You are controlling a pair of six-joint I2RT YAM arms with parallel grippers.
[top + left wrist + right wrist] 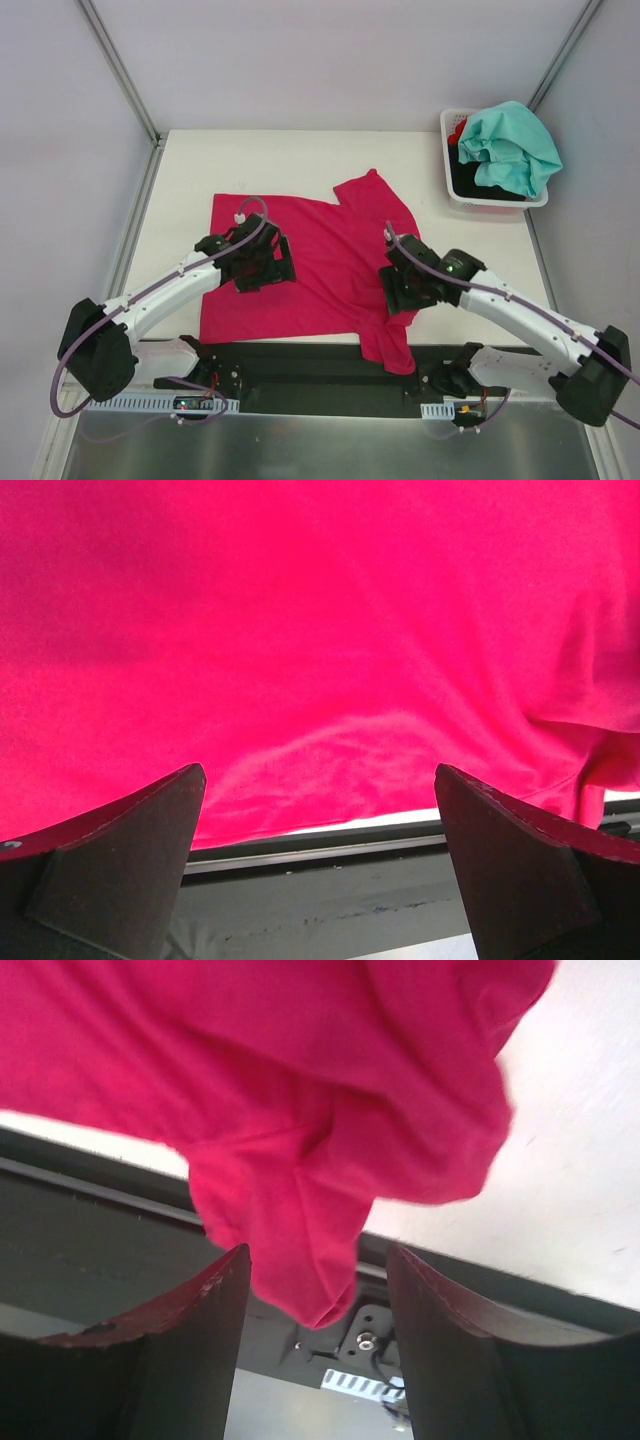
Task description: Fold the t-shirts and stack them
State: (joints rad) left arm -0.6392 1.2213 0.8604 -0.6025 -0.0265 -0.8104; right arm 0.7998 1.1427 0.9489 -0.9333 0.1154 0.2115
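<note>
Magenta-pink t-shirt laid flat mid-frame, left gripper spread wide over it, right gripper parted, hanging fold seemingly loose between.

The far strip of the desk beyond the magenta t-shirt is bare, and so is the right side up to the white basket. That basket, heaped with a teal t-shirt, blocks the far right corner. Over the shirt hang the left end effector and right end effector, with open cloth between them; a sleeve drapes over the near edge.
</note>
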